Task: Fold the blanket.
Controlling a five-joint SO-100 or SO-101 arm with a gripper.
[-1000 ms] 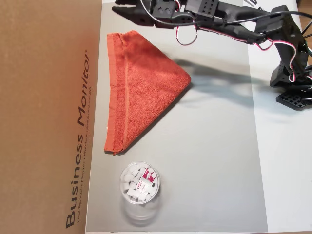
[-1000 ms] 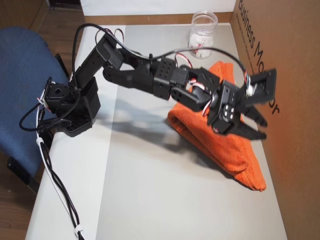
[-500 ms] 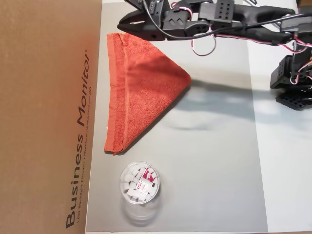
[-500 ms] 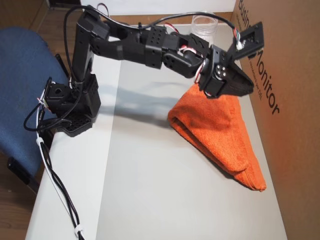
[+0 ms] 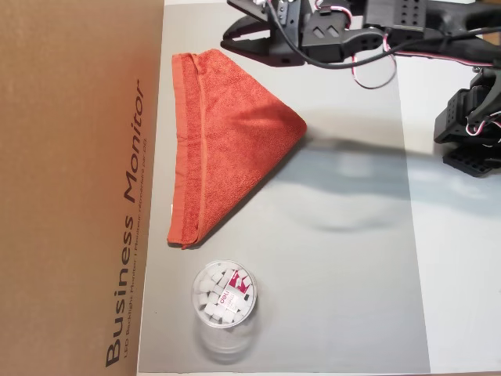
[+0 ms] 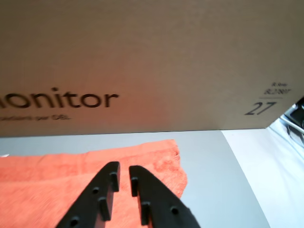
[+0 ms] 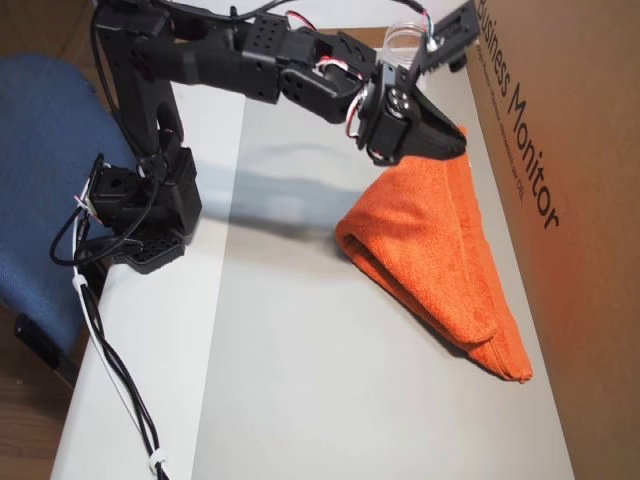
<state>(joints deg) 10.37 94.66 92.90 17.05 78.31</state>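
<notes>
The blanket is an orange-red terry towel folded into a triangle on the grey mat, its long hemmed edge along the cardboard box. It also shows in the other overhead view and in the wrist view. My gripper hangs in the air over the blanket's corner at the top of one overhead view, and shows again from above. In the wrist view the two black fingers stand almost together with a thin gap and hold nothing.
A big cardboard box marked "Business Monitor" walls off one side of the mat. A clear plastic cup with white pieces stands past one end of the blanket's hemmed edge. The arm's base sits off the mat, beside a blue chair.
The gripper went from open to shut while the arm rose and drew back toward its base along the blanket's corner. The blanket has not moved.
</notes>
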